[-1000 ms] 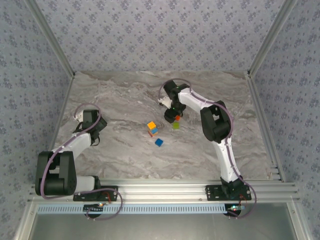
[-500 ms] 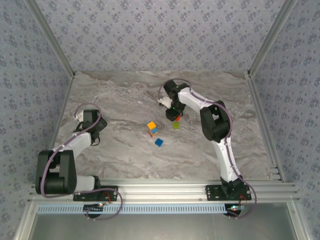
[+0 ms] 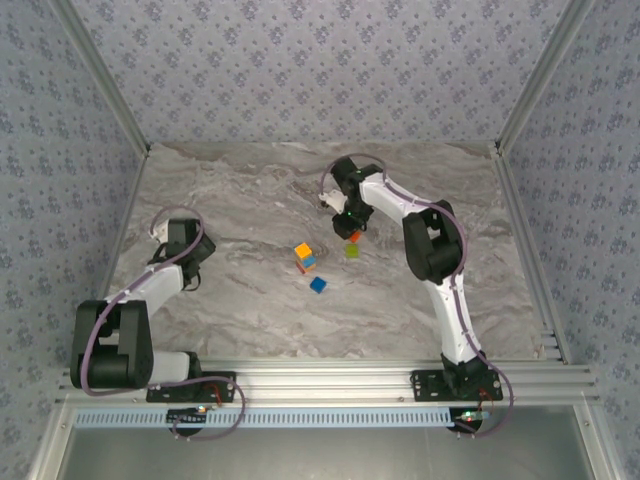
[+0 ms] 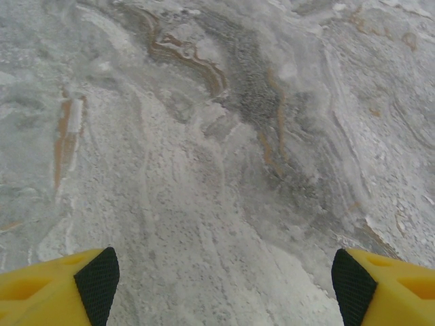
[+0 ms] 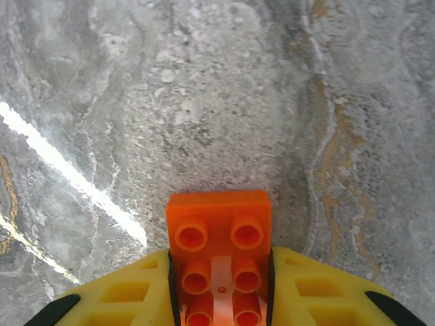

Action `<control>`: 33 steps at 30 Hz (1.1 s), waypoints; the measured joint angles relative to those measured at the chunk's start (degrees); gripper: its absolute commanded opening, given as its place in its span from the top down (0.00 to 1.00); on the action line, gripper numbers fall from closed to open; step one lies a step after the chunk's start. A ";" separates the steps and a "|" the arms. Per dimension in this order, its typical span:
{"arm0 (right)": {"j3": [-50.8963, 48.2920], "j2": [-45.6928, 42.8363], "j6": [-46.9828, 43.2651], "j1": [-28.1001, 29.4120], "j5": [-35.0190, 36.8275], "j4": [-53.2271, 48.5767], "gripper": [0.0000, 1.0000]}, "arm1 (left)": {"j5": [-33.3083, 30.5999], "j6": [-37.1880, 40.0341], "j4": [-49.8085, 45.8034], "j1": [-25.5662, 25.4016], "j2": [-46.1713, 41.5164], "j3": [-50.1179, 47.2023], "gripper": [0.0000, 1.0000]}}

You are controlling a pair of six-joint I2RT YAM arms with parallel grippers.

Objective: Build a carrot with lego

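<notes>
My right gripper [image 5: 219,293] is shut on an orange lego brick [image 5: 219,231], studs facing the camera, with its front end sticking out past the yellow fingers. From above, that gripper [image 3: 351,226] sits at the table's middle back with the orange brick [image 3: 354,237] under it. A lime green brick [image 3: 351,251] lies just in front. The carrot stack [image 3: 304,257] stands mid-table, orange on top with blue and red below. A loose blue brick [image 3: 318,285] lies nearer me. My left gripper [image 4: 224,285] is open over bare table, far left [image 3: 188,262].
The marble-patterned table [image 3: 240,200] is enclosed by patterned walls and metal corner posts. An aluminium rail [image 3: 330,375] runs along the near edge, carrying both arm bases.
The right jaws closed onto the orange brick. The left arm stayed still.
</notes>
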 measured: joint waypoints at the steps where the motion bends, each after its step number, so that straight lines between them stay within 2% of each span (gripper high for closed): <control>1: 0.09 -0.24 0.74 -0.17 -0.15 -0.09 0.72 | 0.02 0.28 -0.09 -0.57 0.00 0.11 0.16; 8: 1.62 -6.86 7.89 -0.24 0.15 -2.58 0.72 | 1.27 3.78 -0.44 -6.36 -0.98 1.20 0.23; 12: 2.49 -12.44 12.79 0.90 0.09 -4.48 0.72 | 4.35 5.22 1.77 -9.25 -5.60 -1.14 0.35; 13: 2.60 -13.64 13.86 1.46 0.07 -4.98 0.71 | 5.49 5.46 2.56 -9.60 -7.15 -2.40 0.34; 16: 3.41 -16.13 16.46 4.22 -0.04 -6.36 0.71 | 9.11 5.75 4.17 -10.43 -11.32 -6.45 0.21; 23: 6.19 -16.79 20.83 12.48 -0.74 -8.63 0.71 | 15.52 7.39 6.03 -13.79 -13.66 -8.83 0.19; 28: 6.51 -16.79 22.84 15.74 -0.70 -9.46 0.71 | 18.51 10.03 7.39 -18.38 -6.27 -6.27 0.22; 33: 6.51 -17.44 23.45 15.45 0.42 -9.94 0.71 | 20.85 13.44 7.19 -26.08 -0.17 -2.23 0.22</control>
